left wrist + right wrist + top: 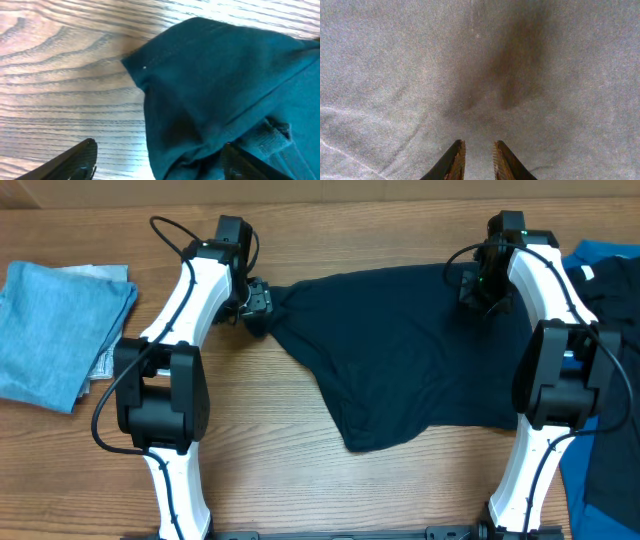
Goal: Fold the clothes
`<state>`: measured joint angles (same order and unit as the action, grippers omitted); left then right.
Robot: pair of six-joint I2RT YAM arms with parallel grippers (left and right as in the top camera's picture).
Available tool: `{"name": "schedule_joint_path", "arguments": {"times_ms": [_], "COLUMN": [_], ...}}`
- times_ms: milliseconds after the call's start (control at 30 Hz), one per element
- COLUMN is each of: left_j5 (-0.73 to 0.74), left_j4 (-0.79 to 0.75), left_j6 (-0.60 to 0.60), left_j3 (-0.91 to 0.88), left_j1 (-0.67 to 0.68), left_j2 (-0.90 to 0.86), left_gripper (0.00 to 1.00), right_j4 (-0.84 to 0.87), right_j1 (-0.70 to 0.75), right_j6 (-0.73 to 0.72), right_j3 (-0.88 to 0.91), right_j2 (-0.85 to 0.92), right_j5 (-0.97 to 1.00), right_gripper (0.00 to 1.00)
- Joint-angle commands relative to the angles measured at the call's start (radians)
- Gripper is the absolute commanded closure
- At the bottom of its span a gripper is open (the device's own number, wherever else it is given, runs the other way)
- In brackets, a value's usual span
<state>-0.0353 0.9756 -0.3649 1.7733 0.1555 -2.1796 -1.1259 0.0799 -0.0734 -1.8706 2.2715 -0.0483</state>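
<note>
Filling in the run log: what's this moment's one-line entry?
stage: folding | left gripper: open at navy shirt left corner | right gripper: part open at shirt's far edge | light blue garment: folded, far left

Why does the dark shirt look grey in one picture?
Right wrist view: the camera sits so close that the shirt fills the frame, washed out to grey, with a soft dark shadow patch; overhead view: it looks near-black and sharp; left wrist view: teal-tinted, slightly blurred.

A spread garment (400, 350) lies on the table (300, 480), folded clothes (50, 330) left, loose garment (610, 270) right.
</note>
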Motion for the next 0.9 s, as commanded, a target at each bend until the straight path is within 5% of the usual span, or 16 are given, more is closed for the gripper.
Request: {"name": "schedule_joint_path", "arguments": {"times_ms": [0,133,333,467,867], "left_j5": [-0.020,0.013,0.217,0.216,0.208], "left_j4": [-0.043,-0.150,-0.306,-0.311,-0.486], "left_j6": [-0.066,-0.121,0.212,0.276,0.279], "left_j3": [0.009,0.008,-0.090,-0.148,-0.214], "left_j1": [-0.029,-0.098,-0.097,-0.097,-0.101], "left_j2": [-0.008,-0.008,-0.008,-0.008,-0.008], "left_gripper": [0.15,0.23,0.22,0.27,0.30], "right_j4": [-0.001,0.003,0.003,0.004,0.003], "right_j1": [0.005,0.005,0.005,0.005,0.005], "right_j6": [0.003,0.003,0.003,0.003,0.003], "right_j3": [0.005,0.005,0.005,0.005,0.005], "right_j2": [-0.020,-0.020,-0.020,-0.019,-0.020], "right_j5": [-0.006,-0.006,-0.006,-0.006,-0.006], "right_gripper": [0.77,0.77,0.76,0.76,0.76]}}
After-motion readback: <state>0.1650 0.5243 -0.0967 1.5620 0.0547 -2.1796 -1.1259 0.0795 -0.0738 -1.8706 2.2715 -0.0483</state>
